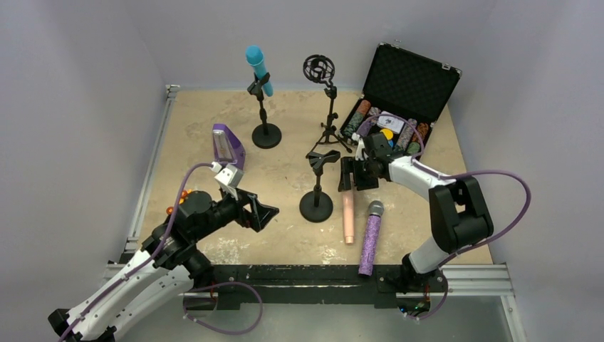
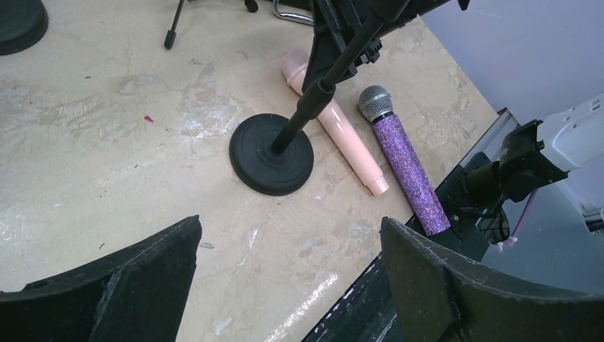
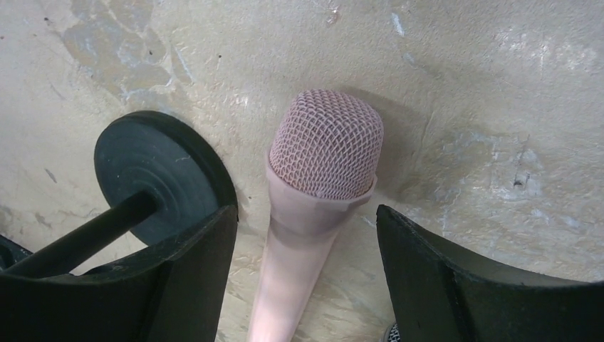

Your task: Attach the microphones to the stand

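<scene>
The pale pink microphone [image 3: 324, 142] lies flat on the bench [image 1: 214, 114] toward the near right. Its long axis runs near to far and its mesh head points at the far edge. The glittery purple microphone [image 1: 370, 241] lies just to its right, nearly parallel and apart from it, with its grey head also toward the far edge and its tail over the near edge on the black rail [image 1: 299, 274]. The turquoise microphone [image 1: 258, 68] sits in the clip of the far-left stand [image 1: 266, 134], head up and leaning a little left.

The right claw [image 3: 306, 214] hangs over the pink microphone's head with its fingers [image 3: 178, 278] spread to either side. Bench shows in both gaps, so it holds nothing. The left claw [image 2: 288, 242] is spread wide near the near left corner, off the surface and empty.

The empty stand [image 1: 316, 205] has its round base just left of the pink head, so that side is tight. Bare bench lies between this base and the left claw. A purple metronome [image 1: 228, 146] stands toward the left edge, a tripod stand [image 1: 329, 107] is near the far edge, and an open case [image 1: 406, 82] fills the far right corner.
</scene>
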Available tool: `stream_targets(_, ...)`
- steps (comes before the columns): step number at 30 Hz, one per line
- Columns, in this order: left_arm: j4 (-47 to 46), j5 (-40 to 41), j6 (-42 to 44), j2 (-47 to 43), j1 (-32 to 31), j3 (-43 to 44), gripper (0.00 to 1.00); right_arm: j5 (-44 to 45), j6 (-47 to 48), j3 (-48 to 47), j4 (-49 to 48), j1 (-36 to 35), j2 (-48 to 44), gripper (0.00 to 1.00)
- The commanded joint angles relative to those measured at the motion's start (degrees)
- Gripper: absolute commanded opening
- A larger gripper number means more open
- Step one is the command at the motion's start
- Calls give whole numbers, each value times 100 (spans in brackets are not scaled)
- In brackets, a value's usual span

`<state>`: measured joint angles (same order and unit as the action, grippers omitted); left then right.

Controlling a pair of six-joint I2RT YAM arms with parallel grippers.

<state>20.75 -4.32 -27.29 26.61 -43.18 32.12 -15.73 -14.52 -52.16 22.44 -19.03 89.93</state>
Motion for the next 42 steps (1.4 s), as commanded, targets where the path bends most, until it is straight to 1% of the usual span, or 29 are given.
stream_targets(1,-348,-36,-181,-23,18,-52,99,71,-247,-317,195,-90,264,75)
stream_targets(9,-256,-77,-271,-121,18,-49,99,140,-385,-374,296,-257,527,70)
stream_targets(11,-252,-108,-297,-166,13,-40,99,185,-422,-380,301,-261,600,66)
stream_targets(13,-220,-148,-319,-201,20,-31,99,134,-430,-382,290,-261,666,58)
stream_targets(14,-194,-162,-335,-219,19,-18,99,91,-412,-376,281,-267,688,51)
stream_targets(15,-161,-184,-357,-237,18,-20,99,8,-397,-378,270,-264,687,44)
stream_targets(16,-147,-200,-364,-256,19,-15,99,-59,-362,-378,260,-265,673,33)
stream_targets(18,-150,-268,-364,-298,19,-30,99,-260,-270,-378,229,-255,571,19)
stream_targets(20,-168,-356,-348,-330,18,-23,99,-481,-169,-355,172,-199,358,10)
stream_targets(23,-155,-368,-234,-365,16,32,99,-1014,-75,-260,10,46,-149,1)
stream_targets(28,-268,-449,76,-344,16,202,100,-2029,157,-36,-301,565,-1157,0)
stream_targets(33,-390,-833,534,-86,19,554,99,-2829,795,65,-388,962,-2207,0)
stream_targets(38,-373,-1211,1158,226,18,1055,99,-3825,2000,26,-142,1230,-3003,0)
stream_targets(42,-609,-1429,1504,341,20,1299,99,-4377,2938,-438,487,1274,-3391,0)
